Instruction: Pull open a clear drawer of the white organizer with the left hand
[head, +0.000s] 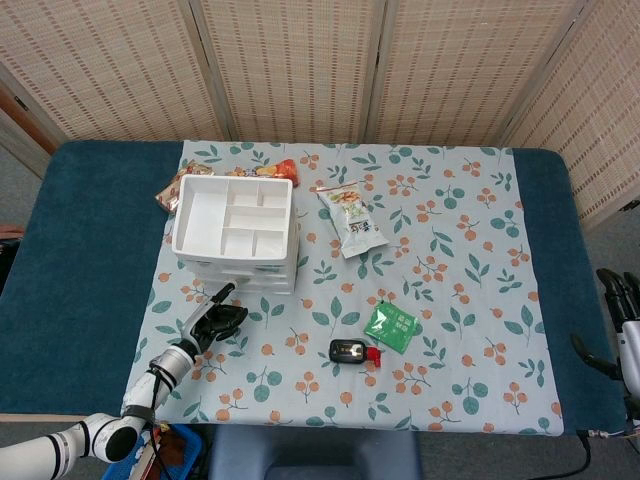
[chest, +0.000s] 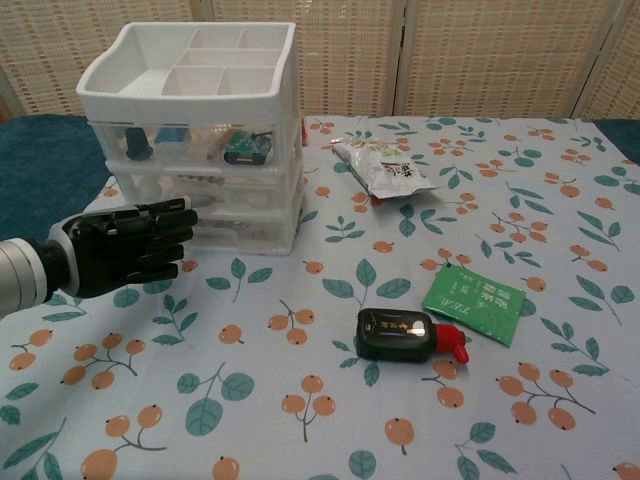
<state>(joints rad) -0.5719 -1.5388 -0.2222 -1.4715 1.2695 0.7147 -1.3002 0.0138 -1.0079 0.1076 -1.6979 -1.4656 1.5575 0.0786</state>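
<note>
Floral tablecloth (chest: 300, 420); white organizer (chest: 200, 130) at rear left, drawers closed. Left hand (chest: 125, 248) empty, fingers extended, just before lowest clear drawer (chest: 235, 228). Approach step; next, hook its front edge.

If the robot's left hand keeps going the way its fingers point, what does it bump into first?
Most likely the white organizer. The left hand points its fingers at the lower clear drawers, with nothing between them, though the depth is hard to judge.
</note>
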